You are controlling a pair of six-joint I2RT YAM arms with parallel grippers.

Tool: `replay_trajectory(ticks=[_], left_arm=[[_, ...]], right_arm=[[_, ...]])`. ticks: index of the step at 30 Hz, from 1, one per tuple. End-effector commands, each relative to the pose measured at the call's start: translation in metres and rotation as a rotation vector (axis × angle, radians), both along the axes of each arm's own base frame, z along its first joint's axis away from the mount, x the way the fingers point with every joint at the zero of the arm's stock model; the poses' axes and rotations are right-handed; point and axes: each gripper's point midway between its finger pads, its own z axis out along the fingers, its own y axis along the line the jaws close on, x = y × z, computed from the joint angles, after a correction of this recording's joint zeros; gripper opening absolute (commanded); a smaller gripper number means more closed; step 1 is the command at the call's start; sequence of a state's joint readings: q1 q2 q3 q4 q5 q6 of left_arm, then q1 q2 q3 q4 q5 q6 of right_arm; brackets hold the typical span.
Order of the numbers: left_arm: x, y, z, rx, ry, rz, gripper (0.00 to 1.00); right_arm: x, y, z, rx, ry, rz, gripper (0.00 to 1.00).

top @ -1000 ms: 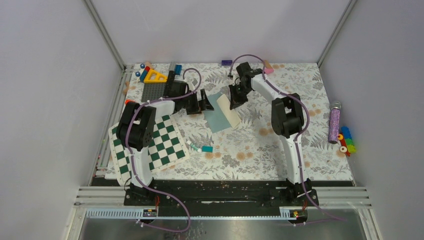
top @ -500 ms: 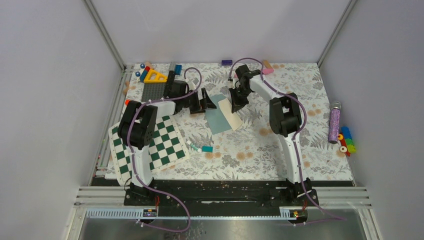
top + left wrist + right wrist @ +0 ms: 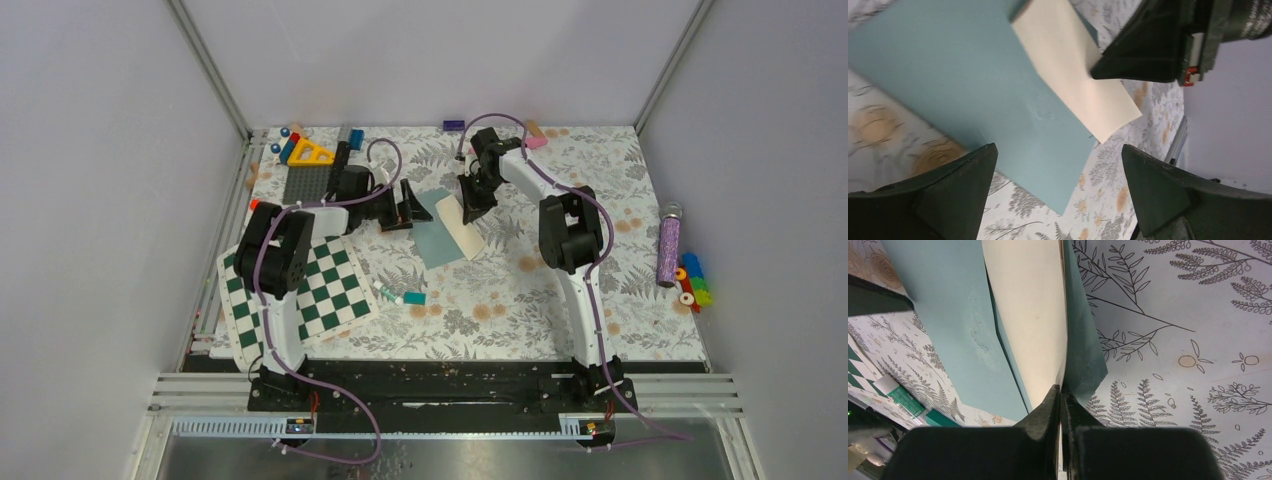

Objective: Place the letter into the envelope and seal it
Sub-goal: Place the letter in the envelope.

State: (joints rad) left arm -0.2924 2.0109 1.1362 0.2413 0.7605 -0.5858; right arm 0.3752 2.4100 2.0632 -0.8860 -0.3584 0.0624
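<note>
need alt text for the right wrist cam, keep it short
The right fingers are shut on the right edge of the cream letter, which sits on top of the teal envelope, with teal paper showing on both sides of it. Both lie on a fern-print table cover; a green-and-white stick lies at lower left.

A floral-print counter (image 3: 520, 310) carries a green-and-white checkerboard mat (image 3: 310, 290) at its near left. Just right of the mat lie a small green-and-white tube (image 3: 387, 292) and a tiny teal block (image 3: 414, 298). In the far left corner sit a yellow plastic triangle (image 3: 312, 153), a dark grey studded baseplate (image 3: 305, 185) and a blue block (image 3: 356, 136). At the right edge, a purple glitter tube (image 3: 668, 245) lies near a cluster of bright plastic pegs (image 3: 693, 283).
</note>
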Motion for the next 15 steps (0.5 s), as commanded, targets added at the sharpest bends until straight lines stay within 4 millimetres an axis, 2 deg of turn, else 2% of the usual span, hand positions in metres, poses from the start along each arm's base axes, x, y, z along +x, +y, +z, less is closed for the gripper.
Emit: replay_trajectory(ticks=[1,4,6,9,15], left_arm=[[0.034,0.029,0.031,0.055,-0.125,0.112,0.99],[0.05,0.041,0.037,0.117,-0.132,0.152,0.99],[0.056,0.053,0.027,0.227,-0.089,0.193,0.99],[0.053,0.059,0.014,0.277,-0.043,0.217,0.99],[0.053,0.044,-0.006,0.291,0.007,0.2,0.99]], right_arm=[[-0.001,0.005,0.014,0.007,-0.021,0.026,0.0],[-0.003,0.005,0.014,0.01,-0.014,0.021,0.0],[-0.004,0.004,0.012,0.007,-0.005,0.015,0.0],[-0.006,0.003,0.007,0.01,0.008,0.008,0.0],[-0.01,0.013,0.013,0.107,0.03,-0.004,0.0]])
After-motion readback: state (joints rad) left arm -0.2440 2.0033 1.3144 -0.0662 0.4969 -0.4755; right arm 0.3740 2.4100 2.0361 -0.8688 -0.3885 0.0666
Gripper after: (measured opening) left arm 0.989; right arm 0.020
